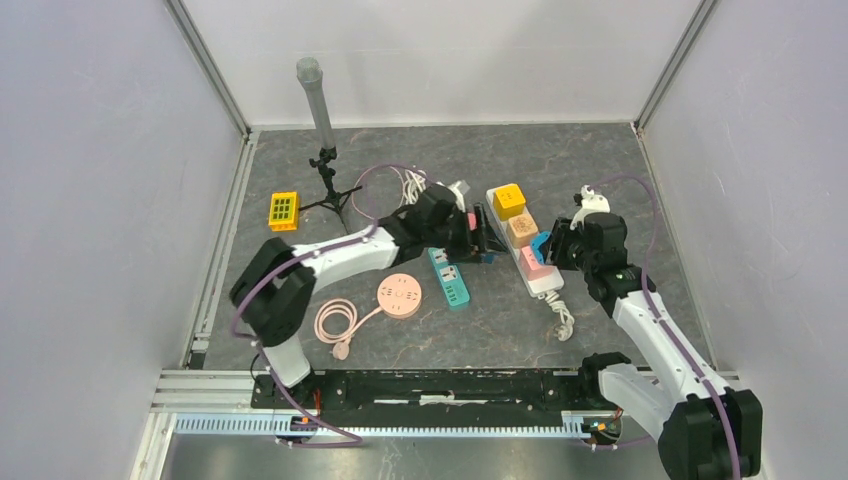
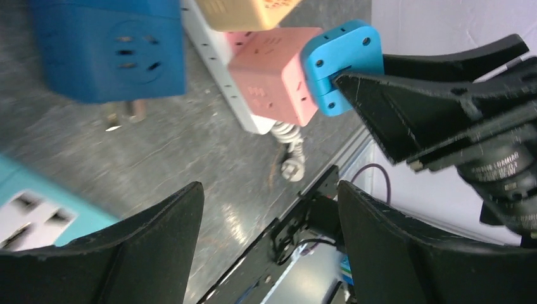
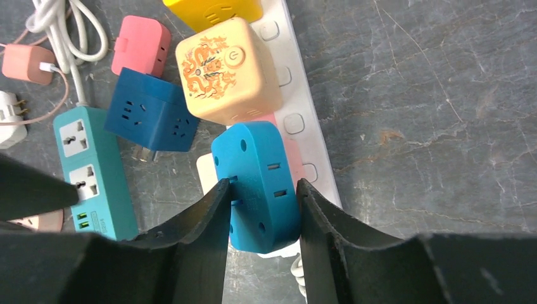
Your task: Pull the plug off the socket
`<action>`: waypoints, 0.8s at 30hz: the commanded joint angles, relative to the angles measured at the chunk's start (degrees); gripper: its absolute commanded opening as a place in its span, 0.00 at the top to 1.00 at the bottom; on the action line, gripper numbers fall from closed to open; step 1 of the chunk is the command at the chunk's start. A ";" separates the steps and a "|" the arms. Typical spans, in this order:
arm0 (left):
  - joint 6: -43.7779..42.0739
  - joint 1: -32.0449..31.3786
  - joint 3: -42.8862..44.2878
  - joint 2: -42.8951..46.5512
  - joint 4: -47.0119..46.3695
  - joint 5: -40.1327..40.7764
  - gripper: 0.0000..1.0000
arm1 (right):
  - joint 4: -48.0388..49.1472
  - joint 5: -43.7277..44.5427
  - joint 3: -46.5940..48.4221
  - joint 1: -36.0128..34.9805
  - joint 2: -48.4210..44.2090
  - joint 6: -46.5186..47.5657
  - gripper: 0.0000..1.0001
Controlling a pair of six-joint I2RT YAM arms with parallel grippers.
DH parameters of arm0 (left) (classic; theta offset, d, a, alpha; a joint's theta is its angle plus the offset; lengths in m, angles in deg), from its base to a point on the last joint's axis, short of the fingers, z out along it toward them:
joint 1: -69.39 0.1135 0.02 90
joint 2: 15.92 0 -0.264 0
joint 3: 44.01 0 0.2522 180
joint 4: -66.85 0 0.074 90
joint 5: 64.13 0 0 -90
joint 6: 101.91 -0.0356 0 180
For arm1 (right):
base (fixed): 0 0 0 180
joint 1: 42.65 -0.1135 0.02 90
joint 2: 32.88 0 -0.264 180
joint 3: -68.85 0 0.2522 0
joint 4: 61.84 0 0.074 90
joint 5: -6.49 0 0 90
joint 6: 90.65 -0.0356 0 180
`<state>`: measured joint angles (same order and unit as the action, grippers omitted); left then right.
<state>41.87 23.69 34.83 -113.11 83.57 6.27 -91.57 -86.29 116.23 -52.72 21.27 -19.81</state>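
A light-blue plug (image 3: 250,152) is held at the top of a pink cube socket (image 2: 269,79) on the white power strip (image 3: 304,95). My right gripper (image 3: 263,183) is shut on this plug, one finger pressed to each side. From above, the plug (image 1: 541,245) and the right gripper (image 1: 549,251) are at the strip's near end. My left gripper (image 2: 269,209) is open and holds nothing. It hovers left of the strip (image 1: 545,282), with a dark-blue cube (image 2: 107,47) lying on the table ahead of it.
A beige cube (image 3: 228,69) and a yellow cube (image 1: 509,200) are also plugged into the strip. A teal strip (image 1: 449,277), a round pink socket (image 1: 400,295), a yellow box (image 1: 283,210), a tripod with a tube (image 1: 322,120) and loose cables lie to the left.
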 commanded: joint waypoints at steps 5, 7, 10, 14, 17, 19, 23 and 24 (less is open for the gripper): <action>8.22 -7.38 11.65 -11.61 -4.60 9.15 0.24 | 6.71 0.32 -3.95 0.13 -2.98 -1.30 0.68; 8.22 -8.16 13.67 -14.16 -3.27 11.90 0.29 | 6.56 0.50 -4.00 0.13 -2.88 -1.43 0.75; 9.48 -8.43 14.76 -17.02 -3.29 12.99 0.38 | 6.50 -0.10 -4.01 0.13 -2.97 -1.34 0.82; 8.63 -8.65 17.27 -20.15 -4.38 11.75 0.50 | 7.37 -2.91 -3.77 0.13 -3.45 -0.49 0.91; 8.49 -8.62 16.92 -21.20 -4.33 11.85 0.57 | 6.32 -2.49 -2.59 0.13 -3.50 -0.16 1.00; 8.45 -8.65 16.28 -21.83 -4.21 11.88 0.61 | 6.45 -2.73 -2.10 0.16 -3.82 0.00 1.00; 7.94 -8.65 15.72 -23.24 -1.70 13.00 0.69 | 7.30 -3.86 -1.30 0.13 -4.75 -0.56 1.00; 7.79 -8.62 15.32 -23.48 -0.83 13.91 0.70 | 7.69 -4.01 -1.11 0.15 -5.15 -0.54 1.00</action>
<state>49.83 14.93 50.37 -133.37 78.74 15.69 -86.37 -89.35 113.22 -52.65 17.64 -20.73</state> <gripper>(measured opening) 0.331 0.310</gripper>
